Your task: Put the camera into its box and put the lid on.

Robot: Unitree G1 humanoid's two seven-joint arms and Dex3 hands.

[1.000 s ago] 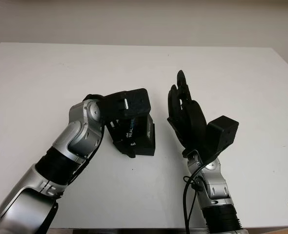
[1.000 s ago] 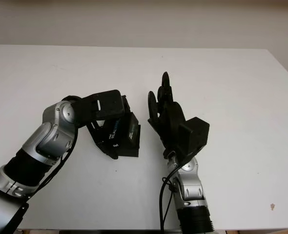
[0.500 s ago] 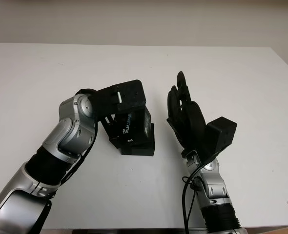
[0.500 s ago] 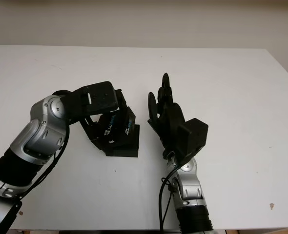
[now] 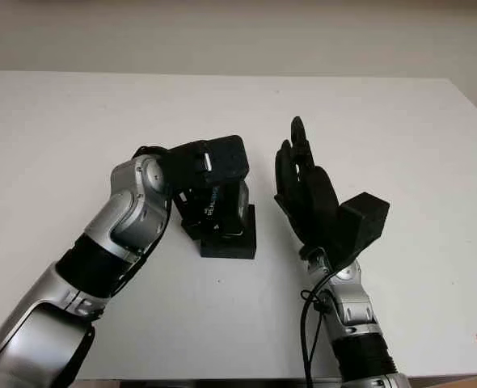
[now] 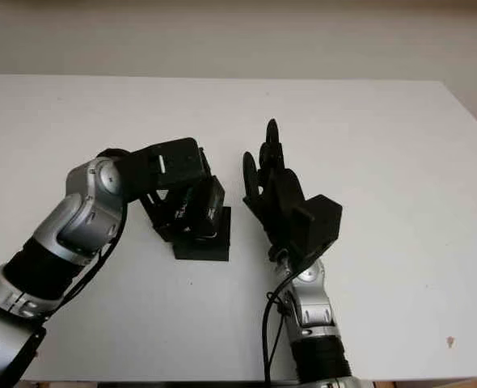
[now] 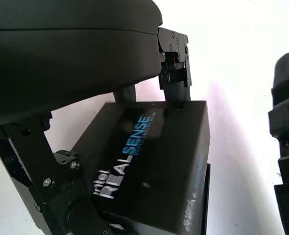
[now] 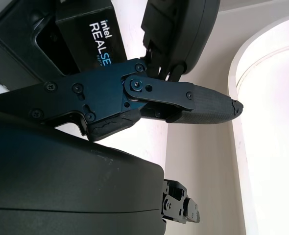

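The left hand (image 5: 210,174) is clamped on a black lid (image 7: 154,161), holding it tilted over the black box (image 5: 229,241) on the white table (image 5: 77,129), its lower edge at the box. The right hand (image 5: 303,190) stands open just right of the box. White and blue lettering on the lid reads "intel REALSENSE".

The two eye views look forward and down from the head onto the white counter (image 5: 77,121), set slightly apart, so both take in the same spread with both arms entering from the bottom edge. The left wrist view sits very close beside the left hand (image 7: 66,54), facing the black box lid (image 7: 154,161) printed REALSENSE. The right wrist view, equally close to the right hand (image 8: 134,98), faces across to that same lid.
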